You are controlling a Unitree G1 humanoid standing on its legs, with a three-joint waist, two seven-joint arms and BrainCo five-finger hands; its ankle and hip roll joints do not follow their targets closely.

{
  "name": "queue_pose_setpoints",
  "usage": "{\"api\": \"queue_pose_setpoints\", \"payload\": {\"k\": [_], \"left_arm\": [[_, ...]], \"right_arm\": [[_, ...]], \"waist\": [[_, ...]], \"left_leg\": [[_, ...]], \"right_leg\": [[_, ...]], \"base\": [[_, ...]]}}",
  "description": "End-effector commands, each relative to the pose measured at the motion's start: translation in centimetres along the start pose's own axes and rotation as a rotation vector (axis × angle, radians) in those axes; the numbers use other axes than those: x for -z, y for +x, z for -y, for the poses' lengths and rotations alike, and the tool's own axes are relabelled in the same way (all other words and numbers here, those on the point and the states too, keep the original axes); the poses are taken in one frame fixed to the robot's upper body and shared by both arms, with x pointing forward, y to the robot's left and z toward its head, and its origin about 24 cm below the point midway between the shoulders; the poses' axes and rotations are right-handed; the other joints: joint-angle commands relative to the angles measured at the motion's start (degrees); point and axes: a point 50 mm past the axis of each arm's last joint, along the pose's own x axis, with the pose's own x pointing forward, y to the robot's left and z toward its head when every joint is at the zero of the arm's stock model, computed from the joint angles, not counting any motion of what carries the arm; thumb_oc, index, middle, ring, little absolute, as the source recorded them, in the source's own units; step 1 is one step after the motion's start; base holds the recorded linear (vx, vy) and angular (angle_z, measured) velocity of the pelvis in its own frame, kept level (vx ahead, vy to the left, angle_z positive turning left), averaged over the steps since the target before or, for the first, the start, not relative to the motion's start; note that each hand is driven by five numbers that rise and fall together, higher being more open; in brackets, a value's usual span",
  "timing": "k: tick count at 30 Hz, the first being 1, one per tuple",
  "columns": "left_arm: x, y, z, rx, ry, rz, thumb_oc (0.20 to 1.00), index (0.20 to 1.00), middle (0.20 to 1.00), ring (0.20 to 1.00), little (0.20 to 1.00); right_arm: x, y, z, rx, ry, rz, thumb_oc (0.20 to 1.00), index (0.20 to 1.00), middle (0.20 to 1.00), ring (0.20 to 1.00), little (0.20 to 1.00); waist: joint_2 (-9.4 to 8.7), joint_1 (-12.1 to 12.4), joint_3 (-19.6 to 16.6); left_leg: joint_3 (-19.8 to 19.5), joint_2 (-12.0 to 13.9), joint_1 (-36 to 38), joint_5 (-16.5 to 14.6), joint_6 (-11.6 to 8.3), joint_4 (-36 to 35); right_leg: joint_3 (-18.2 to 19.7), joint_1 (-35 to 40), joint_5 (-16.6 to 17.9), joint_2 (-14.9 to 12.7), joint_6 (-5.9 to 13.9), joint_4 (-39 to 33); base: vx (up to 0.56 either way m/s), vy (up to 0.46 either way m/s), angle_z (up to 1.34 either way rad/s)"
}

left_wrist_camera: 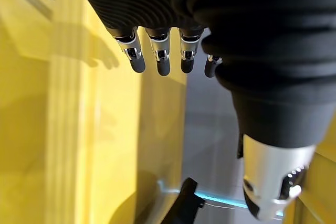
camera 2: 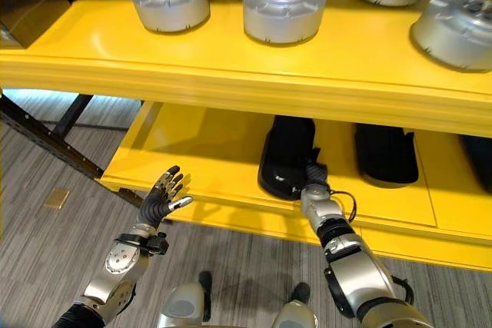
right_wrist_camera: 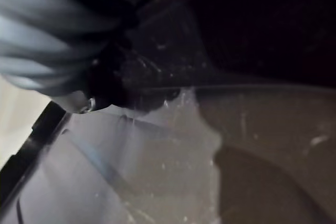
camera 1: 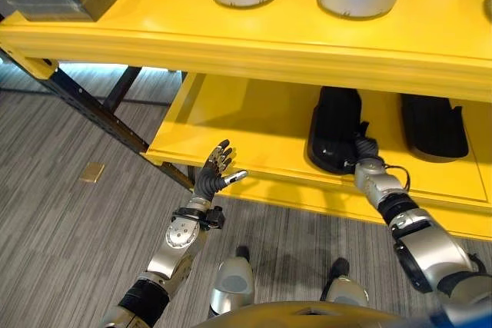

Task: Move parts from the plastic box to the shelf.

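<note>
1. The left hand (camera 1: 218, 168) hangs in the air before the front edge of the yellow shelf's (camera 1: 254, 124) lower level, fingers straight and spread, holding nothing.
2. The right hand (camera 2: 314, 173) reaches onto that lower level against a black part (camera 2: 286, 153); whether it grips cannot be told.
3. Silver round parts (camera 2: 284, 7) stand on the upper level.
4. A second black part (camera 2: 387, 155) lies to the right.

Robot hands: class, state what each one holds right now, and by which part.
The left robot hand holds nothing, its fingers spread in the air before the lower shelf. The right robot hand reaches against a black part; a hold cannot be told.
</note>
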Motion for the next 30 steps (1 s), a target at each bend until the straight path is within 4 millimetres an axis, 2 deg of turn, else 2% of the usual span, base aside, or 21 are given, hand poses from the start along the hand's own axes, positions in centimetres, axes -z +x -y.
{"api": "queue_pose_setpoints", "payload": {"k": [1, 7, 15, 21, 30], "left_arm": [[-3.0, 1.0, 0.7, 0.067, -0.003, 0.151, 1.000, 1.000, 1.000, 1.000, 1.000], [-4.0, 1.3, 1.0, 0.091, -0.015, 0.196, 1.000, 1.000, 1.000, 1.000, 1.000], [-5.1, 1.5, 1.6, 0.128, -0.016, 0.230, 1.000, 1.000, 1.000, 1.000, 1.000], [-6.0, 2.0, 2.1, 0.122, -0.025, 0.251, 1.000, 1.000, 1.000, 1.000, 1.000], [-6.5, 2.3, 2.6, 0.132, -0.036, 0.256, 1.000, 1.000, 1.000, 1.000, 1.000]], "right_arm": [[-6.5, 0.4, 0.4, -0.002, 0.060, 0.195, 0.200, 0.200, 0.200, 0.200, 0.200], [-8.2, 0.5, 1.0, 0.011, 0.034, 0.232, 0.200, 0.200, 0.200, 0.200, 0.200], [-9.2, 0.5, 1.2, 0.034, 0.007, 0.262, 0.200, 0.200, 0.200, 0.200, 0.200], [-11.0, 0.5, 1.5, 0.069, -0.009, 0.293, 0.200, 0.200, 0.200, 0.200, 0.200], [-12.8, 0.4, 2.0, 0.105, -0.024, 0.317, 0.200, 0.200, 0.200, 0.200, 0.200]], "waist": [[0.01, 1.83, 3.99], [0.34, 2.13, 5.94], [0.79, 2.46, 7.73], [1.56, 2.84, 9.94], [2.41, 3.07, 12.15]], "left_leg": [[2.46, 0.09, 1.36, 1.01, 2.12, 0.21], [2.34, 0.58, -0.41, 1.92, 1.53, 0.12], [1.86, 1.08, -2.01, 2.59, 1.26, 0.50], [1.27, 1.35, -4.46, 3.07, 1.05, 1.79], [0.69, 1.40, -7.06, 3.17, 0.89, 3.44]], "right_leg": [[1.08, 1.90, -1.12, -3.02, 2.77, 4.62], [0.83, 0.14, -1.58, -2.87, 2.84, 5.44], [0.74, -1.64, -2.11, -2.91, 2.74, 7.14], [0.63, -4.41, -2.76, -3.24, 2.53, 9.84], [0.72, -7.54, -3.63, -3.72, 2.33, 12.96]], "base": [[-0.05, -0.009, 0.03], [-0.04, 0.000, 0.00], [0.00, 0.000, 0.00], [-0.01, 0.000, 0.01], [-0.01, 0.002, 0.02]]}}
